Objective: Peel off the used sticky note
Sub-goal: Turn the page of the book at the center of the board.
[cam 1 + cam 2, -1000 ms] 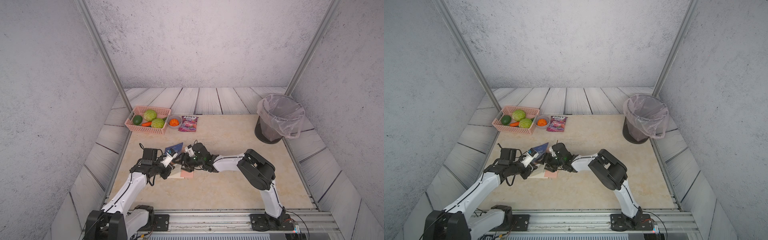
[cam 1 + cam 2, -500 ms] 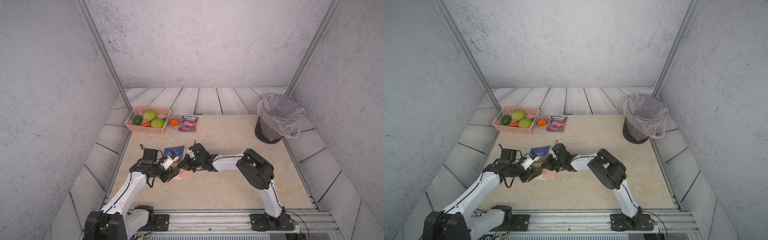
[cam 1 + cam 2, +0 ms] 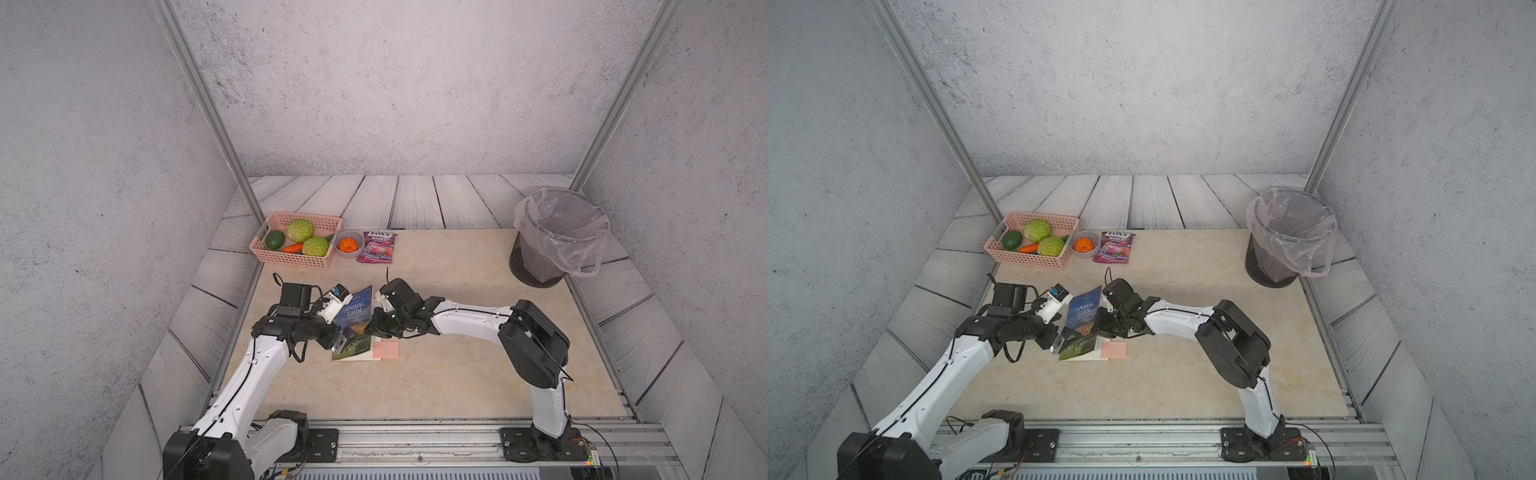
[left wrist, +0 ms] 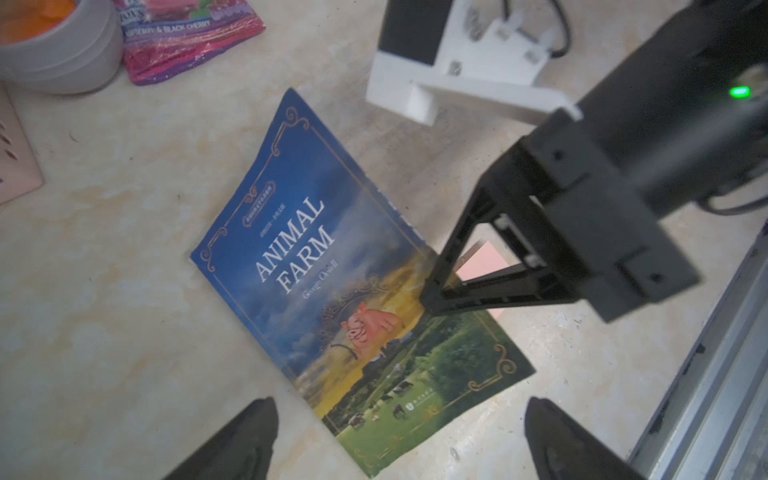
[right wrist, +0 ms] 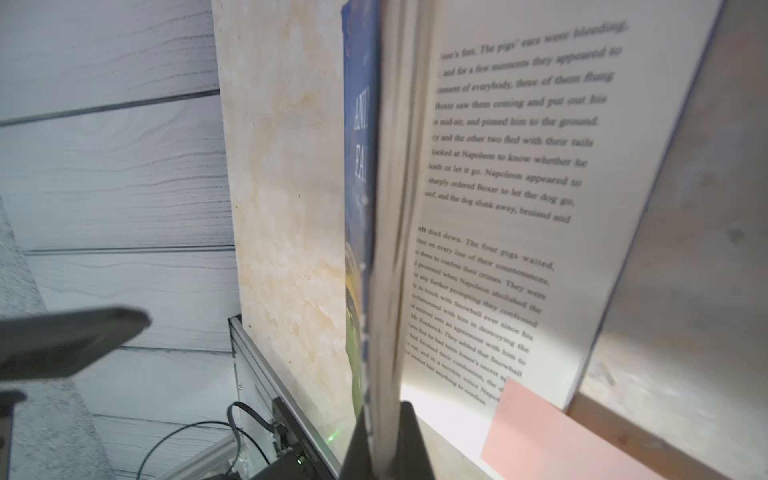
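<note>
Worktop [image 3: 436,374]: beige, marbled stone look, framed by grey planks.

Items resting on it:
- Pink slotted basket [image 3: 291,261], far left corner, filled with vegetables.
- Small grey bowl [image 3: 348,254], just beside the basket, holding something orange.
- Purple sweet packet [image 3: 377,248], lying flat, just beside the bowl.
- Book [image 3: 353,309], "Animal Farm", left of centre, back on the surface, blue front cover raised.
- Pink sticky note [image 3: 385,350], jutting from the book's near corner.
- Dark bin [image 3: 536,272] with clear liner, far right corner, upright.

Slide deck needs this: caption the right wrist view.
Right end effector clamps the raised half of the book, baring a pink sticky note.
</note>
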